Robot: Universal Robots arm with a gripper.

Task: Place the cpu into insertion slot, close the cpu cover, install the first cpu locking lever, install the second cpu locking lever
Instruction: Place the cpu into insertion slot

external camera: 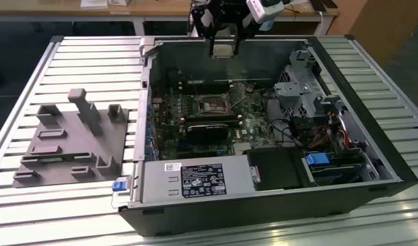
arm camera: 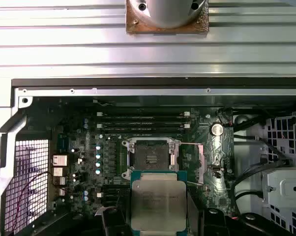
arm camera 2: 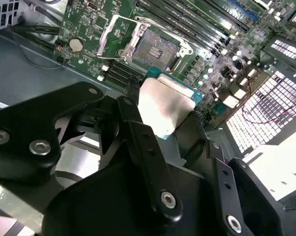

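The end effector is gripping the cpu; the first wrist view is revealing the insertion slot lying uncovered.

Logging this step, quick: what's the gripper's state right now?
Gripper: shut on the cpu, held clear of the empty insertion slot.

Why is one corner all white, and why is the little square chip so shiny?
In the second wrist view, bright light beyond the computer case washes that corner white, and the cpu glares; in the first wrist view the table slats shine while the case's inside is dim; in the exterior view light streaks the near slats.
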